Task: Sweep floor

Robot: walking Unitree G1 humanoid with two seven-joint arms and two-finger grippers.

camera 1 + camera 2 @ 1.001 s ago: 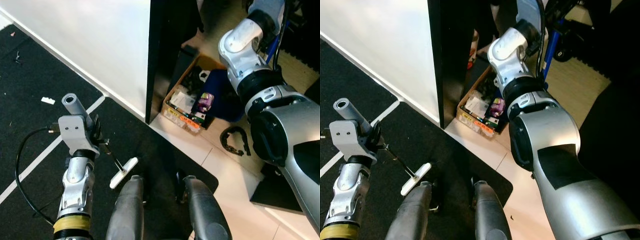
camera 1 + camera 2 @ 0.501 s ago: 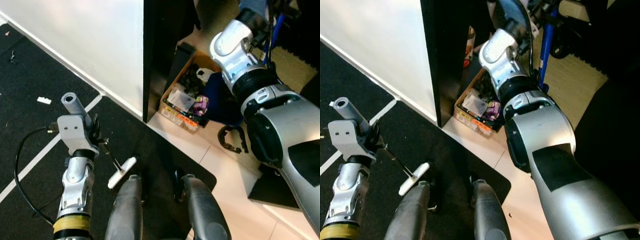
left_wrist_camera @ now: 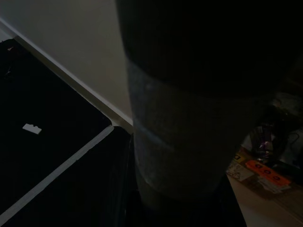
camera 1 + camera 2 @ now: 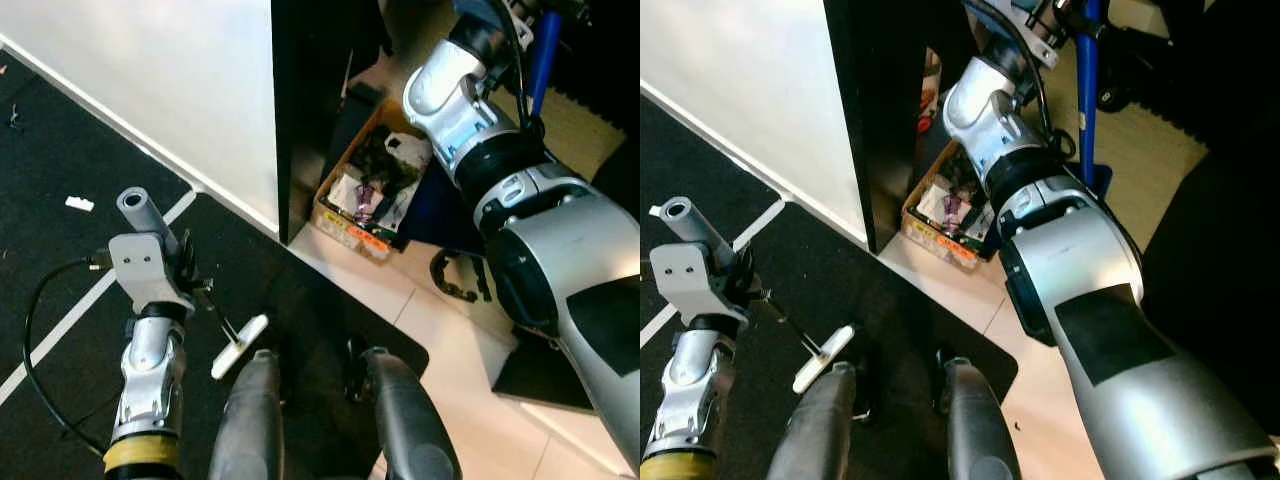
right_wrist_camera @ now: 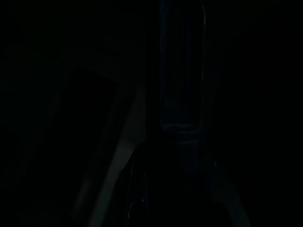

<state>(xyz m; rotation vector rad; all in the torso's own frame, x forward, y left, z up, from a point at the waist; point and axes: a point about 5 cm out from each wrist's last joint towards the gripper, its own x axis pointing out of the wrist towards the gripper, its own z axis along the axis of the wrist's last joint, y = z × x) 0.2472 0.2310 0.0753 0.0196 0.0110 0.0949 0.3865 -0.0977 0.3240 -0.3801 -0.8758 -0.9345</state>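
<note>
Right arm up at blue broom handle [image 4: 1087, 60], by the cardboard box [image 4: 368, 190].
Right gripper fingers: can't tell. Left gripper [image 4: 190, 275] high over black mat [image 4: 60, 260], fingers unclear too.

The right claw [image 4: 1060, 12] is reaching up past the top edge of the head views, so its fingers are being cut off there. The blue pole [image 4: 1087, 75] beside it is running out of frame at the top, and its lower end is lying hidden behind the right arm. The right wrist view is staying almost black; a dim upright rod [image 5: 181, 71] is barely showing. A dark blurred cylinder [image 3: 189, 118] is blocking much of the left wrist view. The box [image 4: 372, 195] contents are too small to identify.
</note>
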